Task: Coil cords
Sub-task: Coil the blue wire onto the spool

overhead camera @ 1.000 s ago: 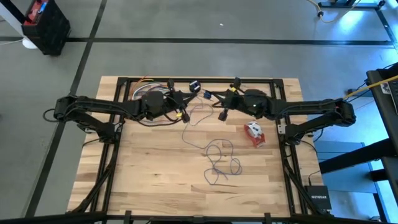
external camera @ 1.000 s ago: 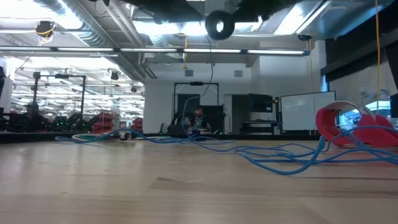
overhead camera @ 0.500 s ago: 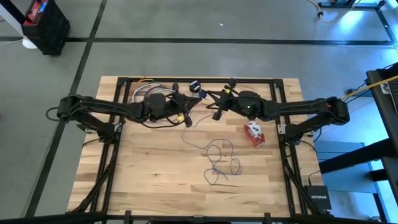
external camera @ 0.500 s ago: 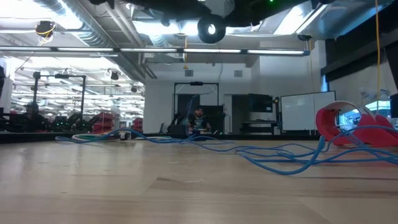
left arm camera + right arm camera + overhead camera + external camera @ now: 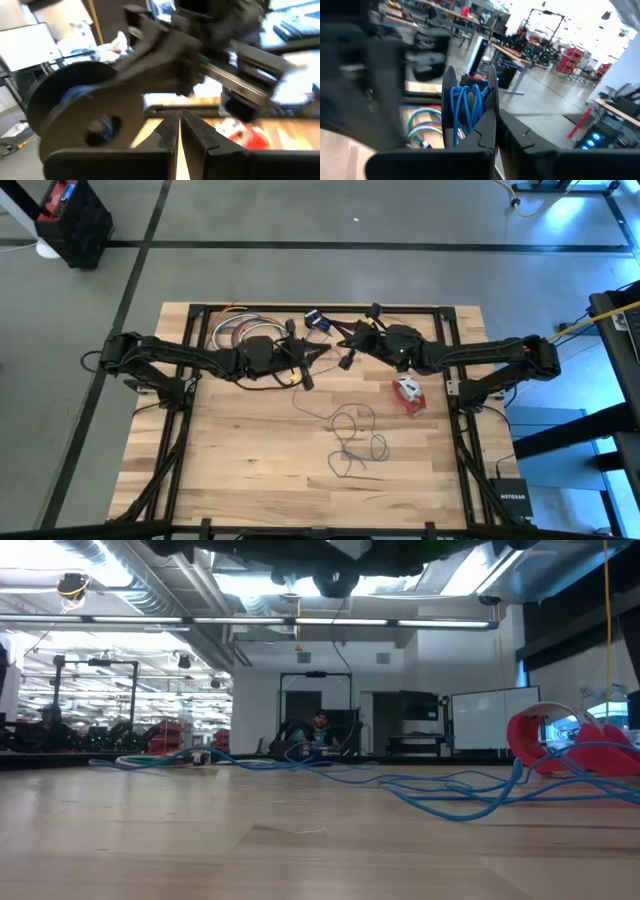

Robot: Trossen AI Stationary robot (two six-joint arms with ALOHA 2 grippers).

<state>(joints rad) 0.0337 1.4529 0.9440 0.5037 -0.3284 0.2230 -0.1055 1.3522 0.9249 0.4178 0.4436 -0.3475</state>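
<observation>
The thin bluish cord (image 5: 355,438) lies in loose loops on the wooden table (image 5: 220,470), and one strand rises to my two grippers. My left gripper (image 5: 304,376) is shut at the far middle of the table. My right gripper (image 5: 344,359) is close beside it, toward the table's right, shut on a spool of the cord (image 5: 467,107). The black round spool (image 5: 335,582) hangs high above the table in my right gripper and also shows in the left wrist view (image 5: 75,120). The red-and-white tape dispenser (image 5: 408,394) lies on the table to the right. My left gripper's fingers (image 5: 167,135) are pressed together where the strand (image 5: 296,394) comes up from the table. The cord is too thin to show between them, so I cannot tell the hold. My right gripper holds the black spool on which the cord is wound. The spool is lifted clear of the table.
A bunch of coloured cables (image 5: 232,330) lies at the table's far edge, behind the grippers. The black frame rails (image 5: 175,430) run along the left and right sides. There is bare wood toward the near edge.
The two grippers have drawn closer together: my left gripper toward the table's right, my right gripper toward the left and far edge, turning as it went. The spool has gone up with it. The loops on the table have stayed in place.
</observation>
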